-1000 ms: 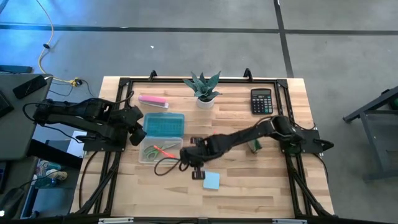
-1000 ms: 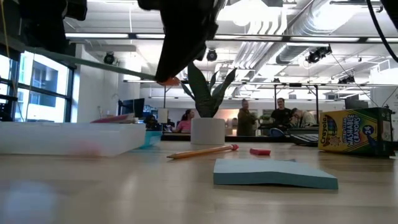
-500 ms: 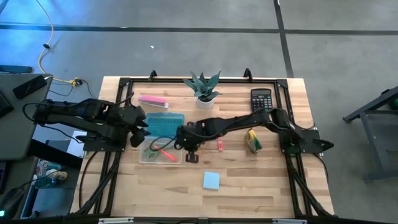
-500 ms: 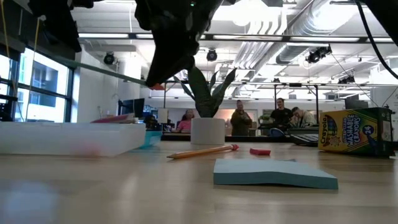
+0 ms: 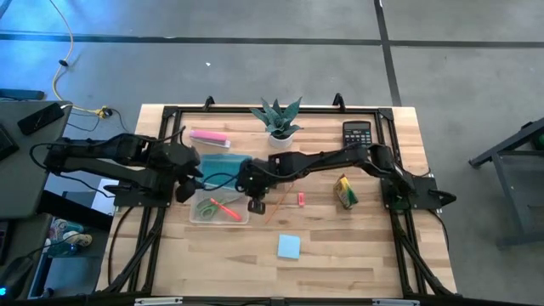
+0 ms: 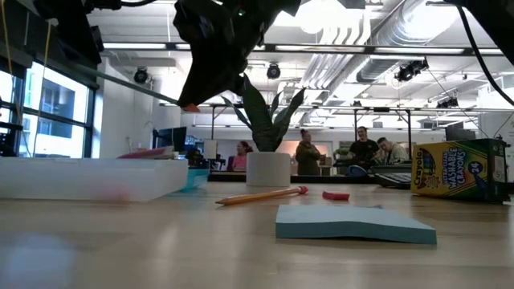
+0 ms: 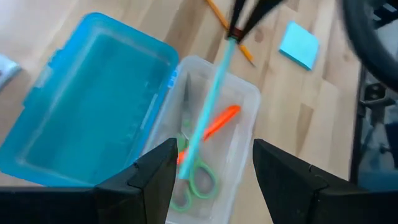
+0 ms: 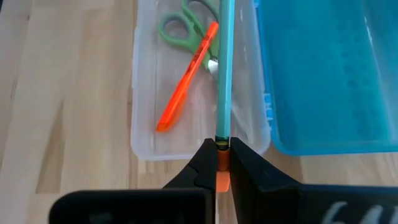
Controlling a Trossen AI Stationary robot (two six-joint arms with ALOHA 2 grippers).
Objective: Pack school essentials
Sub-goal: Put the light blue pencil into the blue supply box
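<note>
Your right gripper (image 8: pixel 222 163) now hangs over the clear pencil case (image 5: pixel 218 206), fingers clamped on the eraser end of the teal pencil (image 8: pixel 223 68). A second ago it was down toward six o'clock on the desk (image 5: pixel 340 255), close to the blue sticky-note pad (image 5: pixel 288 246); since then it has swung up and toward nine o'clock, carrying the pencil with it. The pencil's shaft points along the tray, above the green-handled scissors (image 8: pixel 189 26) and the red pen (image 8: pixel 185 78) already lying inside. In the low view the pencil slants well above the desk, so I judge it is lined up but not yet released.

That means two items are packed and a third is about to go in. Lower it before you let go, since its tip reaches close to the far wall of the tray.

Your left gripper (image 7: pixel 211 171) is moving at the nine o'clock side of the case, fingers apart and holding nothing, beside the open blue lid (image 5: pixel 224 169).

Not yet packed: the orange pencil (image 5: pixel 279 204) just at three o'clock of the case, the tiny pink eraser (image 5: pixel 300 199) beyond it, the yellow-green crayon box (image 5: pixel 345 192) farther toward three o'clock, and the sticky-note pad toward six o'clock.
</note>
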